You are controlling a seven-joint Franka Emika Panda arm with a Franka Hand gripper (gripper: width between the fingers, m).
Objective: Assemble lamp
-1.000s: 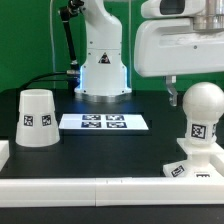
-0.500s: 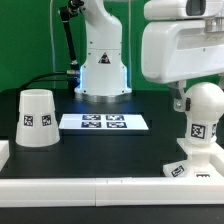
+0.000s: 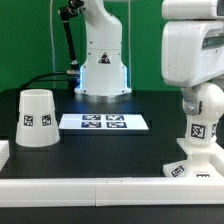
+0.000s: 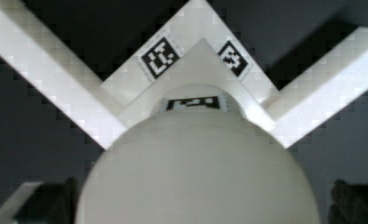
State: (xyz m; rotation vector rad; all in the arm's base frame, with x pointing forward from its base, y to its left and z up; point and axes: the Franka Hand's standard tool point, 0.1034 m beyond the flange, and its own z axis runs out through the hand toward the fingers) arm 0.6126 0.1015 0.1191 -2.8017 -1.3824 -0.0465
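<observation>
The round-headed bulb (image 3: 206,118) stands upright on the low square base (image 3: 186,166) at the exterior view's right. My gripper (image 3: 203,100) has come down over the bulb's head; its jaws are open and stand one on each side of it, without visibly touching. In the wrist view the bulb (image 4: 195,160) fills the middle, with a dark finger (image 4: 24,205) at each lower edge and the tagged base (image 4: 163,55) beyond. The truncated-cone shade (image 3: 37,118) stands alone at the exterior view's left.
The marker board (image 3: 104,122) lies flat in the middle at the back. The arm's white pedestal (image 3: 101,62) stands behind it. A white rim (image 3: 100,186) runs along the table's front edge.
My gripper has turned almost in place around the bulb's head. The bulb, base and shade have not moved.
</observation>
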